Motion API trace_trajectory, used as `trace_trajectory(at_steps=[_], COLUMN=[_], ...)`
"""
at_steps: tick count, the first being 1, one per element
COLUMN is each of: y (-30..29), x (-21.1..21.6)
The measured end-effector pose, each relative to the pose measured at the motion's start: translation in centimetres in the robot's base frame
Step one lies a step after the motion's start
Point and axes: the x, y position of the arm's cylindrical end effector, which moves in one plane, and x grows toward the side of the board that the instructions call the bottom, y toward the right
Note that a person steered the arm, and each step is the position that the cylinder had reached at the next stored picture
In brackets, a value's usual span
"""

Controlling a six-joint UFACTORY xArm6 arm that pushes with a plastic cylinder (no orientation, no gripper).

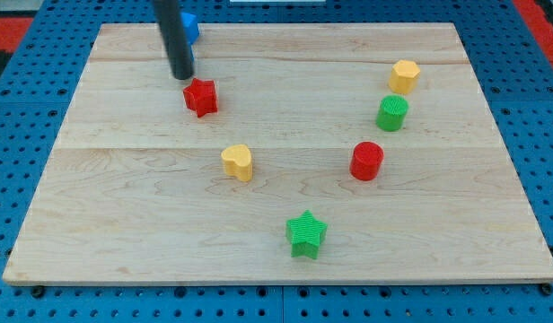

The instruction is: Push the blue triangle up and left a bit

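Camera view — my tip (182, 75) just below blue triangle (190, 26)

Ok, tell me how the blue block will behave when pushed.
The blue block, mostly hidden behind the rod, looks rigid, so it should slide, not roll. It sits at the board's top edge, so it might slip off. My tip is just below it.

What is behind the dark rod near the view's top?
A blue block shows at the rod's right edge; the rod covers most of it, so its shape is unclear. My tip ends just up-left of the red star.
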Motion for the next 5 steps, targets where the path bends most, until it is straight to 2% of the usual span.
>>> trace_trajectory(at_steps=[1,4,5], y=[1.8,-6.3,-3.7], x=[-1.4,-6.7,-6.6])
